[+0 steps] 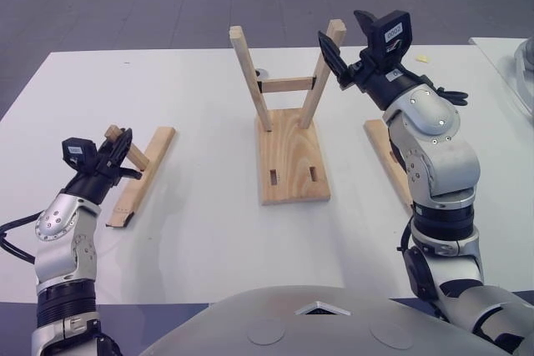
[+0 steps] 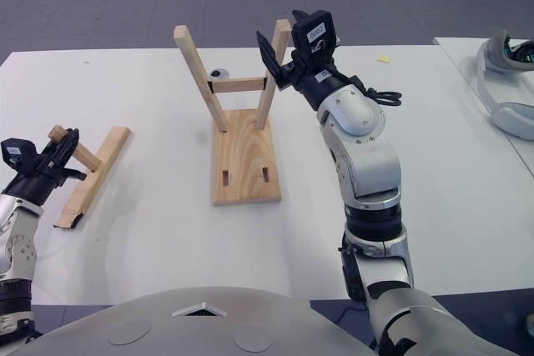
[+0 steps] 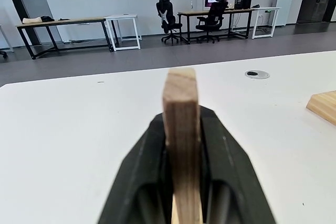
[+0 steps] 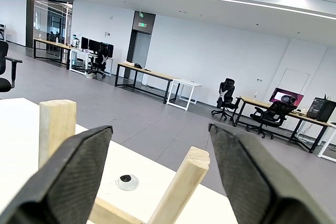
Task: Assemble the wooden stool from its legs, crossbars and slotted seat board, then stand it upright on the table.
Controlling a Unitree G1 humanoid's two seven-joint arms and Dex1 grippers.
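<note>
The slotted seat board (image 1: 292, 160) lies flat mid-table. A frame of two legs (image 1: 250, 77) joined by a crossbar (image 1: 286, 84) stands in its far slots, leaning a little; the two near slots are empty. My right gripper (image 1: 346, 37) is open around the top of the frame's right leg (image 4: 181, 184), its fingers (image 4: 68, 174) apart from the wood. At the left lies a long wooden piece with a shorter one standing up from it. My left gripper (image 1: 123, 152) is shut on the shorter piece.
Another wooden piece (image 1: 385, 154) lies on the table partly under my right arm. A cable grommet (image 1: 261, 73) sits behind the stool frame. A white headset (image 2: 505, 81) rests on the neighbouring table at the right.
</note>
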